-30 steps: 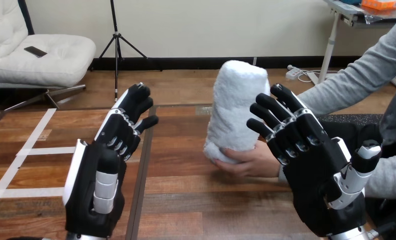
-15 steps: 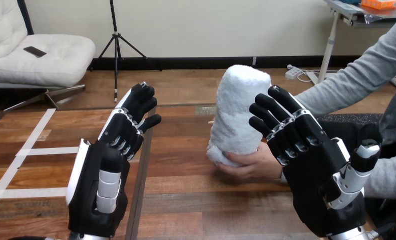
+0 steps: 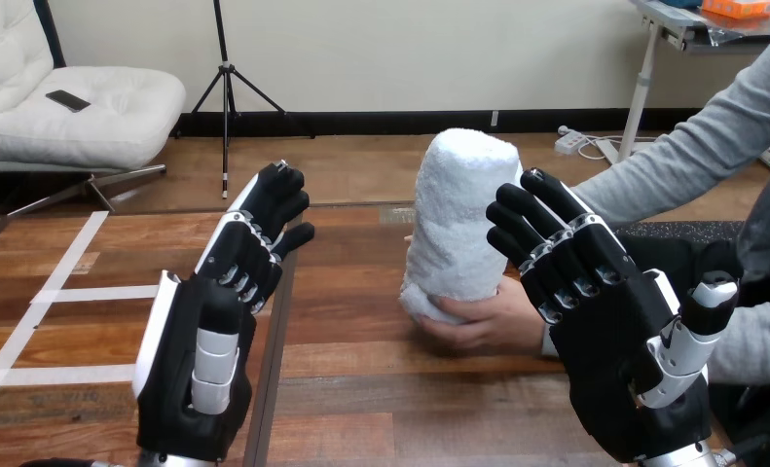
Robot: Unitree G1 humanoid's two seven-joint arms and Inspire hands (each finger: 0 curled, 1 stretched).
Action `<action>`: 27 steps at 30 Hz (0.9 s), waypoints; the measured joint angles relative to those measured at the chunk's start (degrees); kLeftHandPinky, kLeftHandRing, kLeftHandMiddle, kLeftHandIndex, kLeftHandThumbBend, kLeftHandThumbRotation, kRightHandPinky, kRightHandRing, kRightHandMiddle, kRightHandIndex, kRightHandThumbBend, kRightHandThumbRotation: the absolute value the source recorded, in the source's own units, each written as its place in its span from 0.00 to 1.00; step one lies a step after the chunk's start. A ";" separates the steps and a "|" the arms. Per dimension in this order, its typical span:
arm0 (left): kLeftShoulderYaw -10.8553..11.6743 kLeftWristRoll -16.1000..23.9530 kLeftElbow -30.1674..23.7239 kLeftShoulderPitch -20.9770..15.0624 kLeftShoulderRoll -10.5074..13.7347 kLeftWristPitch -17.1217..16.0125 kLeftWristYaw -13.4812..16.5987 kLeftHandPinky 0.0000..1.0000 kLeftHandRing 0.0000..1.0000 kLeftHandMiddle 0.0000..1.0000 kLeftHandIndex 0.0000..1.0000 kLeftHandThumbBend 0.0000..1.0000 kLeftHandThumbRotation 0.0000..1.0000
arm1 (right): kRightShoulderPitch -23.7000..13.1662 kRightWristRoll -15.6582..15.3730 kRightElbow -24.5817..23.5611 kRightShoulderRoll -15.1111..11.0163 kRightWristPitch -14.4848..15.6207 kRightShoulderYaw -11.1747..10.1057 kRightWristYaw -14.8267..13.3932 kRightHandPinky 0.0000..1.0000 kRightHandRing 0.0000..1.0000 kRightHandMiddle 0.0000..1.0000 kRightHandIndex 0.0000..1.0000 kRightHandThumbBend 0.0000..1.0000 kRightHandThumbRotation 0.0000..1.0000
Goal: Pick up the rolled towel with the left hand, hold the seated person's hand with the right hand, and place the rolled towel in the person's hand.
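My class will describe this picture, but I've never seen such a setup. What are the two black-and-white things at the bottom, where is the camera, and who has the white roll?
The camera sits on a humanoid robot's head, looking down over a brown wooden plank table. The two black-and-white jointed things are the robot's own hands: the left robot hand and the right robot hand, both raised, open and holding nothing. A person seated at the right holds the white rolled terry towel upright in the person's hand. The right robot hand is close beside that hand; whether they touch cannot be told.
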 measured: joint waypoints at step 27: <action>-0.64 -4.25 1.55 -0.28 -0.03 -2.10 -3.67 1.00 0.98 0.96 0.93 0.91 0.94 | 0.00 -1.17 0.00 0.05 -0.02 -0.24 -0.16 0.91 0.89 0.86 0.86 0.99 1.00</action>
